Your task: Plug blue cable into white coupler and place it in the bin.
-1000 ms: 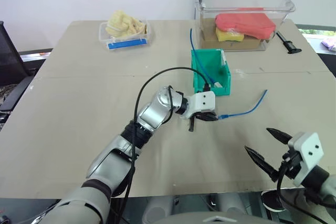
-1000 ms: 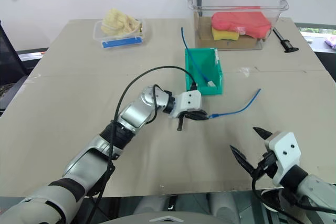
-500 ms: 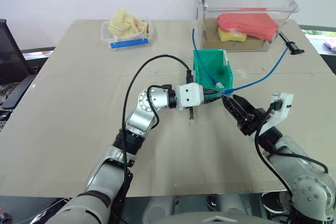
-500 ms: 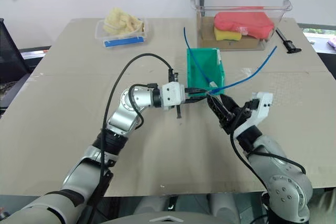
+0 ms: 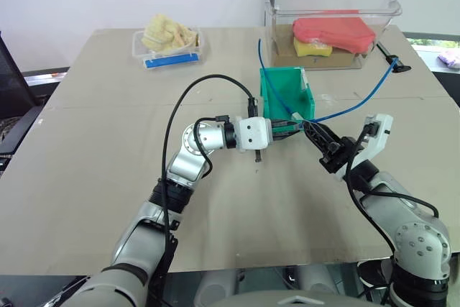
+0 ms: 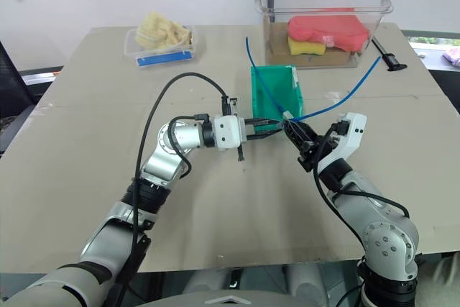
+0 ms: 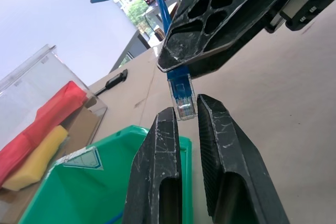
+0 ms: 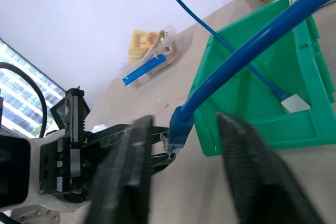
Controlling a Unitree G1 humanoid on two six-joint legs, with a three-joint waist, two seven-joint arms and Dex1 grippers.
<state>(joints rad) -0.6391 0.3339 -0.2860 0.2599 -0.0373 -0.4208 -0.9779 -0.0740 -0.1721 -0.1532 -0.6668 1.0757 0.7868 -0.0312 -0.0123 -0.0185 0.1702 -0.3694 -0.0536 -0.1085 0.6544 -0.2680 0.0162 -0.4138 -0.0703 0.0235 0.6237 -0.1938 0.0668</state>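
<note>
The left tool (image 5: 291, 126) is open and the right tool (image 5: 314, 136) is clamped on the blue cable's (image 5: 359, 104) plug end, above the counter (image 5: 93, 170). The bin (image 5: 277, 91) sits at 12 o'clock from them; I can make out the white coupler.

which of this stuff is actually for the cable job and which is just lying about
For the job: thin bright-blue network cable with clear plug; small teal-green plastic bin.
Lying about: large clear plastic tub; small clear tray with blue label; second thin blue cable in the bin; black tool.
</note>
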